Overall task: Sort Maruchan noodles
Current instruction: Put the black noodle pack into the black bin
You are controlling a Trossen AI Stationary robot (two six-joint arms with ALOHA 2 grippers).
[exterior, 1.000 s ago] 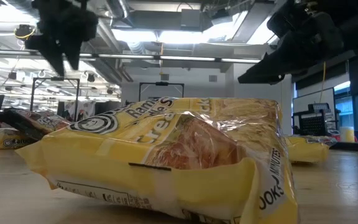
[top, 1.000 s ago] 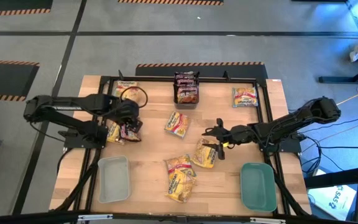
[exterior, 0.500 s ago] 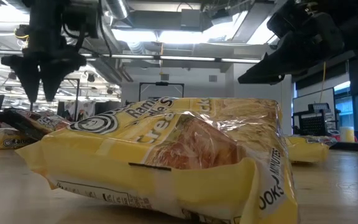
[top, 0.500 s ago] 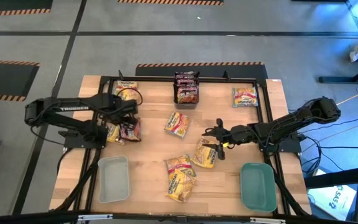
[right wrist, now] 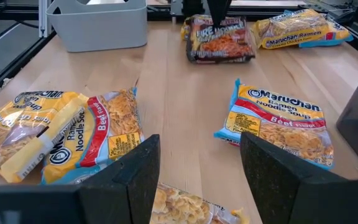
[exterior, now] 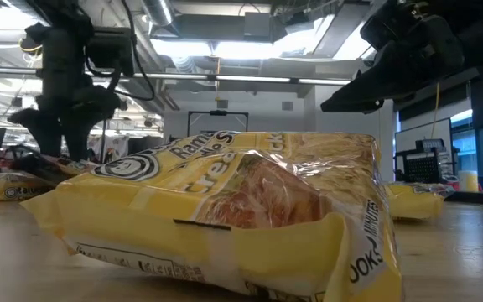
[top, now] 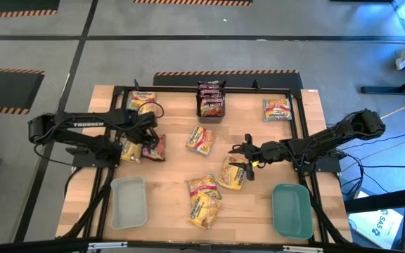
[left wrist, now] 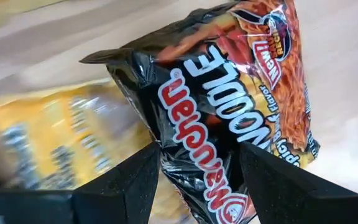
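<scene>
The wooden surface (top: pixel 174 169) carries scattered packets: a dark one (top: pixel 153 147) under the left claw (top: pixel 148 140), a yellow one (top: pixel 232 173) beneath the right claw (top: pixel 241 153). A grey tray (top: pixel 128 202) and a teal tray (top: pixel 291 210) sit nearer than both claws.

I am working in a robotics lab or industrial test hall. My wooden worktop (top: pixel 259 204) is sitting inside a black metal frame (top: pixel 297 105) on a grey concrete floor (top: pixel 188 53), and black-and-yellow hazard tape (top: pixel 223 72) is running just beyond the worktop's far edge. Past the worktop, ceiling strip lights (exterior: pixel 250 49), exposed ducting and other workstations are showing.
</scene>
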